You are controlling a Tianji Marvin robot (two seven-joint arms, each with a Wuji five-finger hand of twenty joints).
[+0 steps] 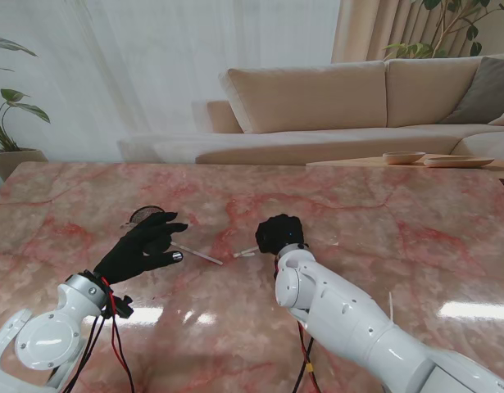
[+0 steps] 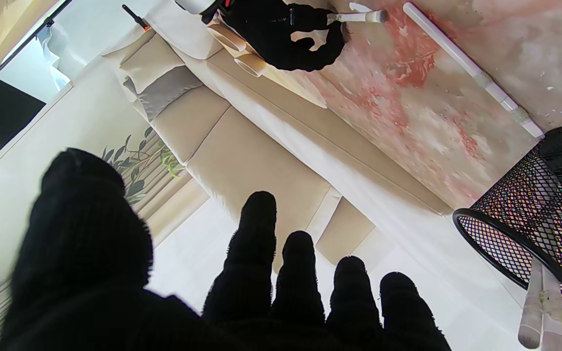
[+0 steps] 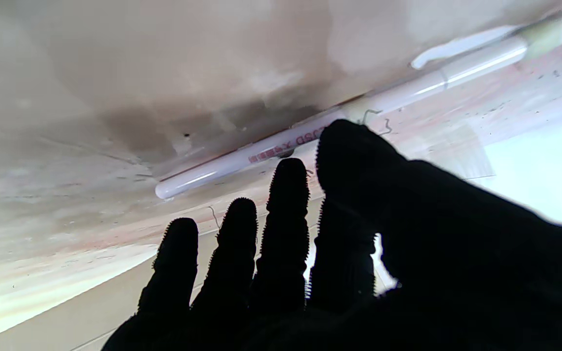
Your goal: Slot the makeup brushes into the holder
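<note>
The black mesh holder (image 1: 145,214) stands on the marble table (image 1: 415,237), partly hidden behind my left hand (image 1: 141,247). In the left wrist view the holder (image 2: 544,195) has two pale brush heads (image 2: 534,312) sticking out of its mouth. My left hand is open with its fingers spread and holds nothing. A white brush (image 1: 198,253) lies on the table just right of it, also seen as the white brush (image 2: 471,73). My right hand (image 1: 279,233) is curled down over a second white brush (image 3: 261,156) lying flat on the table. Its thumb (image 3: 349,146) and fingertips touch the handle, and the brush's end (image 1: 245,252) pokes out on the left.
A beige sofa (image 1: 317,98) stands beyond the table's far edge. A low wooden table with shallow bowls (image 1: 403,157) is at the back right. Potted plants stand at the back left and right. Red and black cables (image 1: 112,344) hang under both forearms.
</note>
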